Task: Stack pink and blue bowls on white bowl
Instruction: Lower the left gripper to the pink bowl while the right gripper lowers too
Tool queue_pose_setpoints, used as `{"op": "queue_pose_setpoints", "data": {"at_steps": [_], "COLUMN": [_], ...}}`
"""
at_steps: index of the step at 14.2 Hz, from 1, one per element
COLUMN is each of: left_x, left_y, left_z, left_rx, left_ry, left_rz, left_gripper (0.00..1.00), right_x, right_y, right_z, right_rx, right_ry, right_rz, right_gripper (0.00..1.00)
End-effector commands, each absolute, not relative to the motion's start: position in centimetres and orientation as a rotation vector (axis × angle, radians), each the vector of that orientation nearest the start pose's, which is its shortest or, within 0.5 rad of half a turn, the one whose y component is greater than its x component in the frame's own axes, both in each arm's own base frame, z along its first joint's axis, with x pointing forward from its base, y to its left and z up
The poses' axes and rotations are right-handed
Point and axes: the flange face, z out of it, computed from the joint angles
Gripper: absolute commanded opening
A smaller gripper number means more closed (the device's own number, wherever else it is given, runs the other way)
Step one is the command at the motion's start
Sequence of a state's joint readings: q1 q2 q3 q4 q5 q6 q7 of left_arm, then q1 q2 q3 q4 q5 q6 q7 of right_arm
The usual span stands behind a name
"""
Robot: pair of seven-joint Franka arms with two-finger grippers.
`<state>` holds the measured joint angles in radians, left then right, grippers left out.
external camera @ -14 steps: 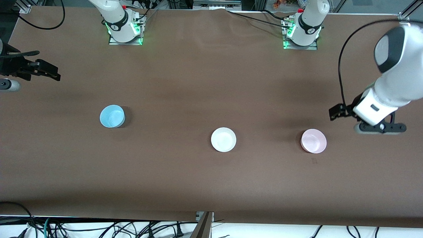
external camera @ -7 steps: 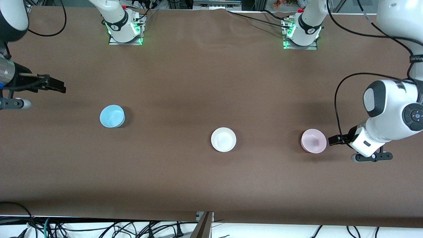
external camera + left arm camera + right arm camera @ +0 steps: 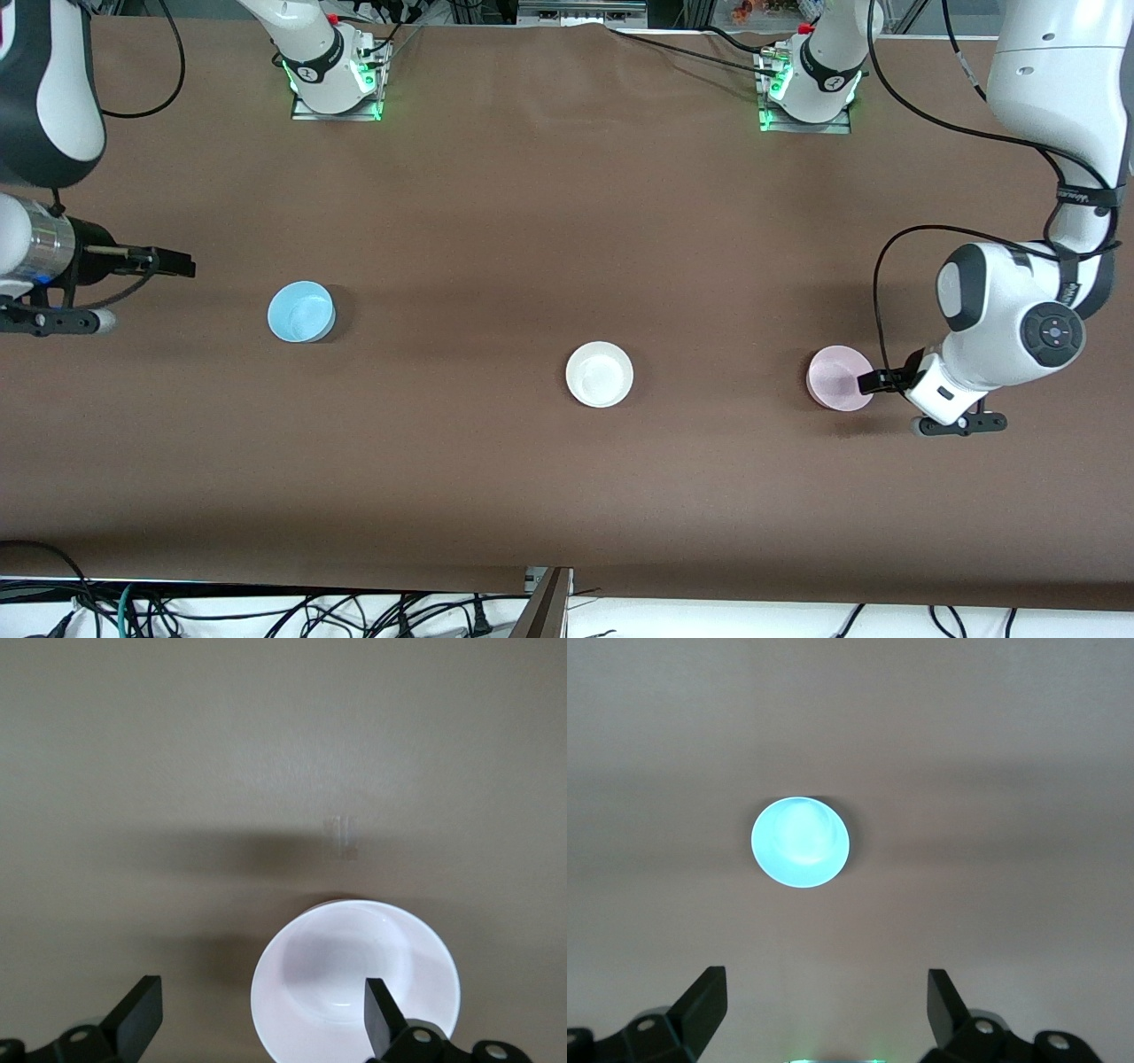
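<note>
On the table [image 3: 549, 204], three bowls in a loose row, none stacked yet.

- Item 1, white bowl [image 3: 600, 374]: upright and empty at mid-table, well apart from the other two. It is the base of the stack.
- Item 2, pink bowl [image 3: 837, 379]: upright and empty, toward the left arm's end of the table, about as near the front camera as the white bowl.
- Item 3, blue bowl [image 3: 301, 312]: upright and empty, toward the right arm's end, somewhat farther from the front camera than the white bowl.
- Item 4, left tool [image 3: 873, 382]: at the pink bowl's rim on the side facing away from the white bowl. Its fingers are spread wide. In the left wrist view one finger [image 3: 383, 1019] shows over the bowl's hollow and the other stands outside the wall, so the rim appears to lie between them. Nothing is gripped.
- Item 5, right tool [image 3: 182, 264]: over bare table at the right arm's end, short of the blue bowl. Its fingers are spread wide and empty.

Step in hand, as judged: pinch the pink bowl's wall.

Handling notes:
- Lower until the inner finger is well below the rim before closing. A shallow bite on light plastic is likely to slip or tip the bowl.
- Close gently, since the wall probably flexes.
- Lift straight up, carry the bowl level, and centre it over the white bowl before letting go.
- The right arm is best kept off the middle of the table until the left arm has withdrawn.
</note>
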<state>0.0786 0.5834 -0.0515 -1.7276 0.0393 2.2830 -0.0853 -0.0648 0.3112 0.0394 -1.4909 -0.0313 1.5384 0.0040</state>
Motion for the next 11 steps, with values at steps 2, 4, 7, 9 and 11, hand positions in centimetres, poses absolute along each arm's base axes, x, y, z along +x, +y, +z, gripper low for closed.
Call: {"op": "queue_pose_setpoints", "data": {"at_steps": [2, 4, 7, 9, 11], "left_x": [64.4, 63.9, 63.5, 62.9, 62.6], "left_y": [2.1, 2.1, 2.1, 2.1, 2.1], "left_z": [23.0, 22.7, 22.9, 22.6, 22.4], "left_rx": [-3.125, -3.108, -3.108, -3.107, -3.107], "left_ry": [-0.099, -0.037, -0.029, -0.028, -0.027], "left_rz": [0.033, 0.044, 0.049, 0.071, 0.080], "left_gripper": [1.00, 1.00, 0.97, 0.83, 0.76], "right_x": [64.6, 65.5, 66.0, 65.3, 65.0], "right_y": [-2.3, -2.4, -3.2, -3.5, -3.4], "right_z": [40.4, 37.0, 32.5, 30.2, 29.7], "right_rx": [-3.103, -3.093, -3.091, -3.058, -3.051], "right_ry": [0.033, 0.046, 0.065, 0.099, 0.103], "right_rz": [0.469, 0.487, 0.465, 0.447, 0.455], "right_gripper": [1.00, 1.00, 1.00, 1.00, 1.00]}}
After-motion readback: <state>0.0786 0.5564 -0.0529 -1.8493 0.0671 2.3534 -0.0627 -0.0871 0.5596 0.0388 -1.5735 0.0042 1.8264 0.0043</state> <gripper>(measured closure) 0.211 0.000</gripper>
